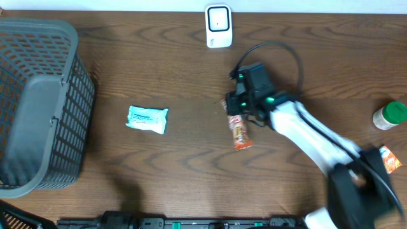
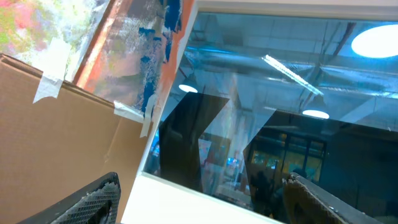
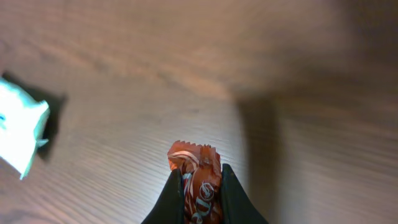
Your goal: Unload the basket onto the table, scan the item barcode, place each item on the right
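We locate the orange snack packet [image 1: 239, 130] just right of the table centre, held in the air above the wood table [image 1: 191, 159] with its long axis running 12 to 6 o'clock. The wrapper is orange-red with white lettering and a crimped, saw-toothed end seal.

The right gripper [image 1: 233, 112] is clamped on the packet's 12 o'clock end. The right arm reaches in from the 5 o'clock corner, with its white link angled toward 10 o'clock and the black wrist tipped down over the packet.

The right wrist view shows what the overhead view hides: the two dark fingers [image 3: 171, 196] pinch the wrapper [image 3: 198, 168] from both sides, and the crimped end sticks out beyond the tips. The barcode is not readable in any view.

The left wrist view faces upward at a window and cardboard. The left gripper [image 2: 199, 208] has its jaws wide apart, with nothing between them.

From the packet outward, we note:
- a light-blue packet [image 1: 147, 119] at 9 o'clock, well apart
- the white scanner [image 1: 218, 25] at 12 o'clock, at the table's far edge
- a green-lidded bottle [image 1: 390, 116] at 3 o'clock
- a grey basket [image 1: 38, 102] at far 9 o'clock
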You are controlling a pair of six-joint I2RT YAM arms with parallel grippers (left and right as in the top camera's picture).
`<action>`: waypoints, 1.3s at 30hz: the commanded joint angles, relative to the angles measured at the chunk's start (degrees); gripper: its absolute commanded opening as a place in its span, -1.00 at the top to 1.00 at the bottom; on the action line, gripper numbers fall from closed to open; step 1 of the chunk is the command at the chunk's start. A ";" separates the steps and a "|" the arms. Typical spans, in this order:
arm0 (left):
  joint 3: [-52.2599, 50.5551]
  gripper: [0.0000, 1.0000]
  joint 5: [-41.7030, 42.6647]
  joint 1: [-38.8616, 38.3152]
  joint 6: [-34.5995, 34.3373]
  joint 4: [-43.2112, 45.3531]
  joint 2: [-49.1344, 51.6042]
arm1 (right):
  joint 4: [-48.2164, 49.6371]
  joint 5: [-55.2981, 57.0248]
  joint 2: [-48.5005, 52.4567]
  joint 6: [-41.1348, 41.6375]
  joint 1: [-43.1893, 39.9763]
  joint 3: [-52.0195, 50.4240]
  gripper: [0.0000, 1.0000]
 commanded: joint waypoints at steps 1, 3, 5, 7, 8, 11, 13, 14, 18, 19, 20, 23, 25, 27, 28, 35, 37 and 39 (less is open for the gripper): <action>0.02 -0.68 -0.37 0.20 0.96 0.17 -0.50 | -4.81 22.71 -9.57 -2.14 1.62 0.52 0.97; 0.02 -0.68 -0.37 0.20 0.96 0.33 -0.50 | -8.00 32.96 -12.50 -2.14 2.80 0.52 0.97; 0.04 -0.68 -0.37 0.20 0.94 0.44 -0.50 | -10.47 43.43 -13.73 -2.27 4.39 0.52 0.97; 0.04 -0.68 -0.37 0.20 0.96 0.59 -0.50 | -11.23 53.20 -13.64 -3.21 6.34 0.48 0.97; 0.04 -0.68 -0.39 0.20 0.96 0.59 -0.50 | -11.08 57.86 -13.22 -3.19 7.37 0.35 0.97; 0.04 -0.68 -0.37 0.20 0.94 0.57 -0.48 | -8.74 70.03 -11.32 -3.58 10.62 0.35 0.98; 0.04 -0.68 -0.37 0.20 0.94 0.57 -0.50 | -7.28 73.70 -9.42 -5.22 12.76 0.35 0.98; 0.02 -0.68 -0.37 0.20 0.96 0.55 -0.50 | -6.60 75.03 -7.91 -6.05 13.97 0.35 0.97; 0.04 -0.68 -0.37 0.20 0.96 0.57 -0.50 | -5.73 77.11 -0.11 -6.21 17.44 0.35 0.97; 0.04 -0.68 -0.39 0.20 0.96 0.57 -0.48 | -5.70 78.42 2.82 -6.16 18.53 0.35 0.98; 0.04 -0.68 -0.39 0.20 0.96 0.57 -0.50 | -5.49 81.31 5.75 -5.64 19.78 0.35 0.97; 0.04 -0.68 -0.39 0.20 0.96 0.57 -0.50 | -2.82 92.76 13.64 -4.50 23.63 0.35 0.98; 0.04 -0.68 -0.39 0.20 0.96 0.57 -0.48 | -0.04 96.50 18.38 -6.75 26.47 0.39 0.98; 0.04 -0.68 -0.39 0.20 0.96 0.57 -0.50 | 3.67 96.54 22.60 -9.11 29.40 0.39 0.98; 0.04 -0.68 -0.39 0.20 0.96 0.57 -0.48 | 5.29 96.52 24.35 -9.70 30.69 0.39 0.98; 0.04 -0.68 -0.39 0.20 0.98 0.55 -0.50 | 16.39 96.32 30.29 -13.53 37.07 0.39 0.98; 0.04 -0.68 -0.39 0.20 0.98 0.55 -0.50 | 18.27 95.58 30.27 -13.55 38.03 0.39 0.88; 0.02 -0.68 -0.39 0.20 0.98 0.55 -0.50 | 20.11 94.20 30.27 -13.75 38.88 0.39 0.63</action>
